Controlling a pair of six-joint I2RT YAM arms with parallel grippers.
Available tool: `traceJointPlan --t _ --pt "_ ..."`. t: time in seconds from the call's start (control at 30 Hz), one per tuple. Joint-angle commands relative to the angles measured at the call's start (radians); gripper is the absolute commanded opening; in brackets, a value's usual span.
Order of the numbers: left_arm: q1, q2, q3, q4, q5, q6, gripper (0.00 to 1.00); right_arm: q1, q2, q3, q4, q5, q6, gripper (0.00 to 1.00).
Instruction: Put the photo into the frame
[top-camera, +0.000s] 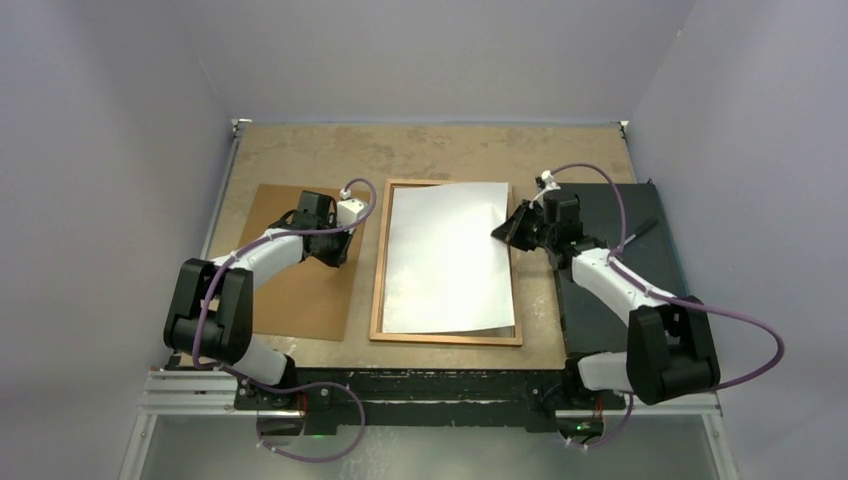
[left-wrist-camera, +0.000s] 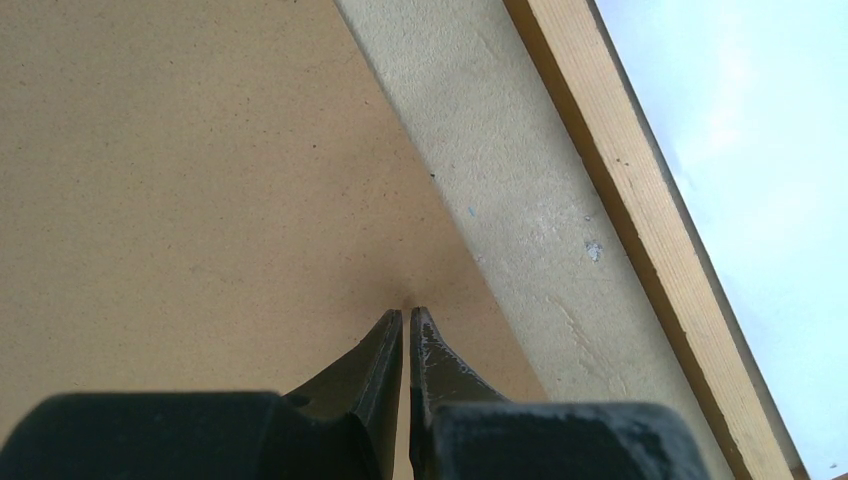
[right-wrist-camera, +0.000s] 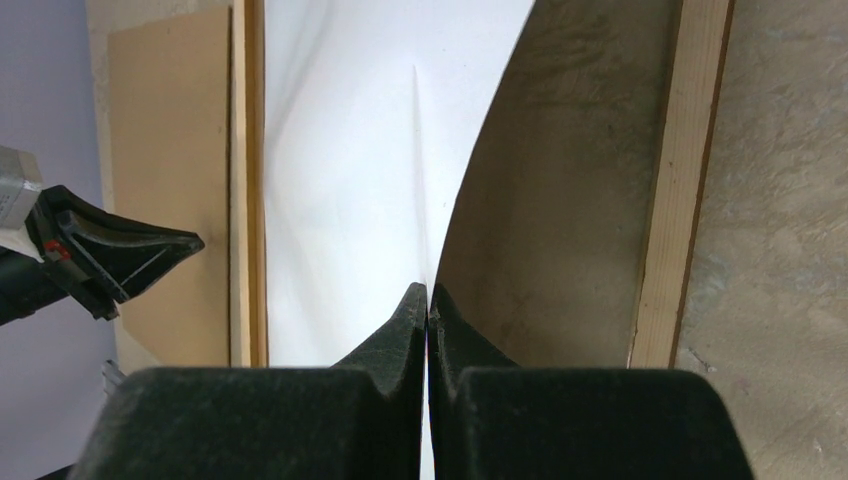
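The photo's (top-camera: 445, 260) printed side is hidden: it lies face down and only the plain whitish back shows. How near its right edge comes to the frame's (top-camera: 377, 270) right rail is hard to read from above, because the right gripper (top-camera: 503, 230) and its wrist cover that stretch. The right wrist view cuts off the sheet's near and far ends. The left wrist view catches only a pale sliver of it (left-wrist-camera: 760, 200) past one rail (left-wrist-camera: 620, 200).

The photo lies inside the frame, and both have their long axis running from the arms' side of the table (top-camera: 440, 150) to the far side. The sheet is turned slightly, and its right side is held up short of the right rail. A thin strip stays open along the left rail.

In the right wrist view, the right gripper (right-wrist-camera: 428, 295) is clenched on the photo's (right-wrist-camera: 340, 150) right edge. From that pinch the edge curls up off the table, and bare surface shows between it and the right rail (right-wrist-camera: 680, 200).

The left gripper (left-wrist-camera: 406, 318) is closed with only a hairline slit and holds nothing. Its tips are at the right edge of the brown backing board (top-camera: 290, 300) — whether they touch it I cannot tell. A strip of bare table separates that board from the frame's left rail. On the right, the black slab (top-camera: 650, 260) lies just beside the frame under the right arm, so little room is left there.
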Motion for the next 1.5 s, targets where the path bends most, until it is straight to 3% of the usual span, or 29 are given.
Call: traceJointPlan --t 0.0,0.17,0.3,0.4,0.53,0.63,0.67,0.97,1.1,1.27,1.37,1.47 --pt "0.001 -0.028 0.02 0.006 0.025 0.014 0.05 -0.004 0.007 -0.034 0.068 -0.022 0.028 0.0" --pt "0.001 -0.02 0.018 0.012 0.031 0.013 0.05 -0.003 0.036 -0.051 0.107 -0.039 0.033 0.0" --pt "0.001 -0.016 0.018 0.012 0.031 0.015 0.05 -0.004 0.053 -0.043 0.11 -0.042 0.019 0.09" --pt "0.001 -0.019 0.018 0.012 0.029 0.017 0.05 -0.003 0.064 -0.024 0.083 -0.018 -0.005 0.31" --pt "0.001 -0.018 0.023 0.009 0.031 0.018 0.05 -0.003 0.088 0.012 0.001 0.036 -0.036 0.71" --pt "0.0 -0.019 0.03 0.005 0.031 0.018 0.05 -0.003 0.091 0.035 -0.069 0.091 -0.058 0.95" --pt "0.001 -0.019 0.032 0.003 0.031 0.018 0.05 -0.003 0.087 0.042 -0.093 0.114 -0.065 0.98" --pt "0.001 -0.015 0.039 -0.006 0.028 0.019 0.05 0.007 0.036 0.109 -0.207 0.233 -0.102 0.99" --pt "0.006 -0.009 0.092 -0.06 0.011 0.021 0.07 0.076 -0.006 0.147 -0.212 0.3 -0.079 0.99" --pt "0.087 -0.006 0.288 -0.229 0.028 0.049 0.21 0.295 0.046 0.303 -0.237 0.427 -0.006 0.99" --pt "0.202 0.013 0.412 -0.325 0.02 0.108 0.42 0.444 0.135 0.398 -0.219 0.489 0.058 0.99" --pt "0.365 0.066 0.508 -0.379 -0.025 0.199 0.49 0.589 0.278 0.524 -0.213 0.518 0.108 0.99"
